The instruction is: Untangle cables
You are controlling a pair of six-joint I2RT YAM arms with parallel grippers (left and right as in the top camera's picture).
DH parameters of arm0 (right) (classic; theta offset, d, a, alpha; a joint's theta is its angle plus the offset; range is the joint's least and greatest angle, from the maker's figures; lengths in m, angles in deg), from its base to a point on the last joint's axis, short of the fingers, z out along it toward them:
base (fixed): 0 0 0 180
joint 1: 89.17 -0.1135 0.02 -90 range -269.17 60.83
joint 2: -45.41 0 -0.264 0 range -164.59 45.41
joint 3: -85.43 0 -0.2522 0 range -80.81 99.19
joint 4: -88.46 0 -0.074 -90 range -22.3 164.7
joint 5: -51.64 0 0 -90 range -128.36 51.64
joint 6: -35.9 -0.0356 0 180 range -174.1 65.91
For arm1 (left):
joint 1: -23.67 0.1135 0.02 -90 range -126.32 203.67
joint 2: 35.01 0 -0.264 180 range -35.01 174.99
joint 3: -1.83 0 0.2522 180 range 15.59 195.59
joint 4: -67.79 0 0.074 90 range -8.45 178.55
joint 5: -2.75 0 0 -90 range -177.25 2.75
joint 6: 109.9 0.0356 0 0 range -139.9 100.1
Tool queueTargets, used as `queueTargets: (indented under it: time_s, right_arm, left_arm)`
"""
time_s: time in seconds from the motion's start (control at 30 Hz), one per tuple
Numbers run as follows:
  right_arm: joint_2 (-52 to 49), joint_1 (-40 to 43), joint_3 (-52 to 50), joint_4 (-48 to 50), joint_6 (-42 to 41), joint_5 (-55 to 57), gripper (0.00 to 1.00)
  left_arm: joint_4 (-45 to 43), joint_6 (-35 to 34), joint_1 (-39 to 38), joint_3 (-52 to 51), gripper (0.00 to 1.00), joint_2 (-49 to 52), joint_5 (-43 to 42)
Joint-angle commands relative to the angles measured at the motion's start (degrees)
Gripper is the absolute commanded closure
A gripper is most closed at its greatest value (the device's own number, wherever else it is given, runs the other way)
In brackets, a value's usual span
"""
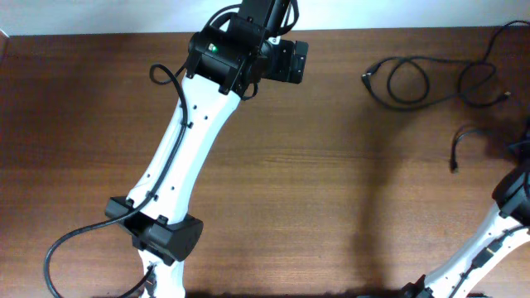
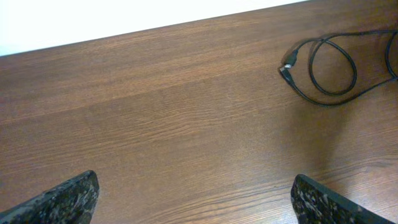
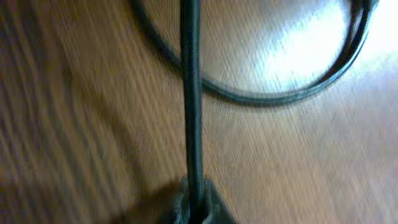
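The left arm [image 1: 178,157] is stretching from the near edge toward the far edge of the wooden bench [image 1: 331,182]. Its left gripper [image 2: 193,186] is hovering over bare wood with jaws spread wide. The right arm [image 1: 509,207] is leaning in at the near right corner. The right gripper [image 3: 193,208] is pinching a thin black cord [image 3: 189,93], which is running straight away from it, blurred. The looped cable [image 2: 326,102] is lying flat near the far right corner, its plug end [image 2: 289,60] pointing toward the bench's middle.

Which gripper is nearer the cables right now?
Right. The right gripper is shut on a cable, a loop close by. The left gripper is open over the table, cables lying apart from it.
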Motion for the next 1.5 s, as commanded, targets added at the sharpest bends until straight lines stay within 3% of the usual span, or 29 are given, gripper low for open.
queueTargets:
  time_s: [0.0,0.07,0.13,0.17,0.33,0.57,0.73,0.87,0.97,1.1,1.33,1.47]
  right_arm:
    - [-2.6,-0.3,-0.3,-0.9,0.3,-1.5,0.96]
    - [-2.2,-0.3,0.4,-1.8,0.4,-1.5,0.96]
    - [-1.4,-0.3,1.7,-2.6,2.8,-2.5,0.23]
    - [-0.7,-0.3,3.0,-2.7,5.8,-4.3,0.04]
    - [1.9,-0.3,12.6,-9.0,10.3,-7.9,0.02]
    - [4.7,-2.1,36.8,-24.9,13.5,-14.3,0.02]
    - [4.8,-9.0,50.4,-30.2,31.8,-22.7,0.10]
    - [4.9,-18.5,59.9,-29.4,52.8,-27.3,0.11]
    - [4.9,-24.5,66.3,-30.2,65.7,-39.3,0.11]
    - [9.9,-31.3,66.6,-30.5,74.0,-45.7,0.11]
    - [24.2,-35.5,66.6,-27.5,76.8,-47.8,0.11]
    - [33.4,-34.8,66.6,-15.4,72.4,-48.1,0.10]
  left_arm:
    - [-0.1,0.9,0.3,-1.4,0.01,0.5,-0.4]
    - [-0.3,0.9,0.3,-1.8,0.01,0.5,-0.4]
    - [-0.6,0.9,0.3,-1.8,0.01,0.5,-0.4]
    - [-0.6,0.9,0.3,-1.8,0.01,0.5,-0.4]
    - [-0.8,0.9,0.3,-1.8,0.01,0.5,-0.4]
    - [-0.8,0.9,0.3,-1.8,0.01,0.5,-0.4]
    - [-1.1,0.9,0.3,-1.8,0.01,0.5,-0.4]
    - [-2.1,0.9,0.3,-1.8,0.01,0.5,-0.4]
    - [-3.3,0.9,0.3,-1.8,0.01,0.5,-0.4]
    - [-6.7,0.9,0.3,-1.8,0.01,0.5,-0.4]
    - [-9.6,0.9,0.3,-1.8,0.01,0.5,-0.4]
    - [-8.3,0.9,0.3,-1.8,0.01,0.5,-0.4]
